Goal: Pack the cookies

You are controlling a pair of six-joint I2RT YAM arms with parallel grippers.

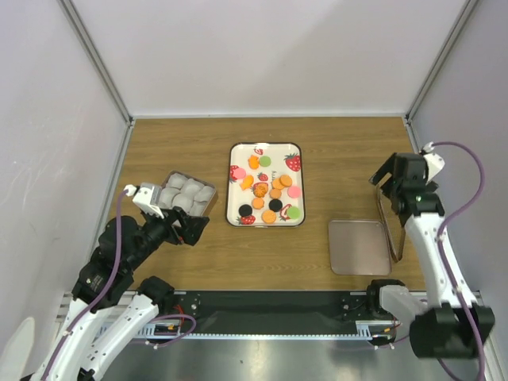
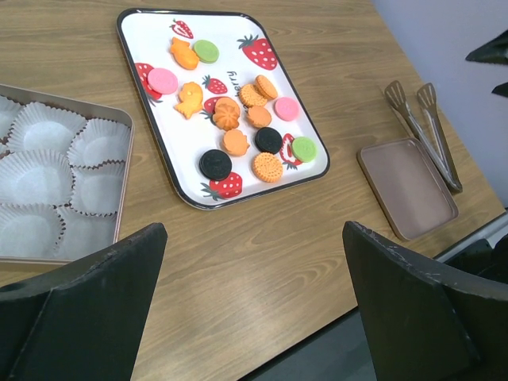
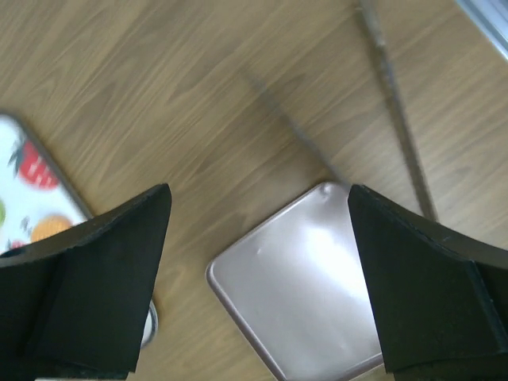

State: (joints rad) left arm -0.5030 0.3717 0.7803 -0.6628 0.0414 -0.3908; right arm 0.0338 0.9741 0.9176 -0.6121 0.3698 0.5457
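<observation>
Both pairs spread wide, holding nothing — left fingers [image 2: 79, 309], right fingers [image 3: 87, 278] — above a wooden table [image 1: 270, 254] between pale walls [image 1: 270, 55].

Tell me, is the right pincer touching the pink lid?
Apart. The top view shows bare table between the right pincer and the pink lid.
</observation>
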